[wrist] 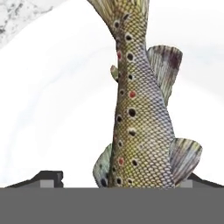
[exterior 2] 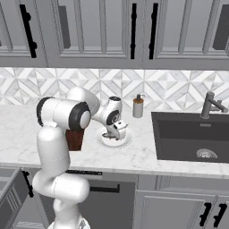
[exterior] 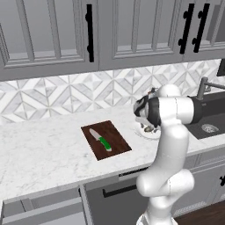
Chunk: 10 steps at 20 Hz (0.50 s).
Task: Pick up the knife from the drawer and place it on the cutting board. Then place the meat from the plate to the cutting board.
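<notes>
Resting on the cutting board, the knife is done — spread jaws straddle the fish on its plate, ungrasped.

Soap bottle beside dark sink

Even, diffuse rendered light is seen throughout; only faint shadows are cast. The white plate is nearly washed out, its rim lost toward nine o'clock.
</notes>
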Motion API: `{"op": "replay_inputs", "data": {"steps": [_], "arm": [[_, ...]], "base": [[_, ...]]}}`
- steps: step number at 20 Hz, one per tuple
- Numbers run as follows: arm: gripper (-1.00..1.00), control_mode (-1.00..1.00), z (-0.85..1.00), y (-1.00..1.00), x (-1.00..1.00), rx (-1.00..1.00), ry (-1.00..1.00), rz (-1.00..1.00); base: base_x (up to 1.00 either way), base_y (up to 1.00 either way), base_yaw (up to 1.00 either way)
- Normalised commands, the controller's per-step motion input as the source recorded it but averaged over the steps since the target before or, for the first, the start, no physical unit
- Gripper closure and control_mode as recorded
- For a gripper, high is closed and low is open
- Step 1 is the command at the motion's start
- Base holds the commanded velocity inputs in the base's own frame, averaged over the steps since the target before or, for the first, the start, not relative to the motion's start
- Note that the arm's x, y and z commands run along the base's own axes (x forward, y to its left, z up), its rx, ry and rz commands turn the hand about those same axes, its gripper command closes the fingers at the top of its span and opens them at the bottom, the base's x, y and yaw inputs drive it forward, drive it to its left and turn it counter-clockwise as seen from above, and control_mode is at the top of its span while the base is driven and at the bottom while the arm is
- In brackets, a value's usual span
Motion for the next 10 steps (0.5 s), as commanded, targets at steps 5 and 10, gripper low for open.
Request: {"op": "replay_inputs", "data": {"steps": [5,10], "arm": [[1.0,-1.0,-0.38,0.06,0.0,0.03,0.0,-0.06],[1.0,-1.0,0.44,0.54,-0.05,-0.09,-0.07,-0.1]], "base": [[0.0,0.0,0.0],[0.0,0.0,0.0]]}}
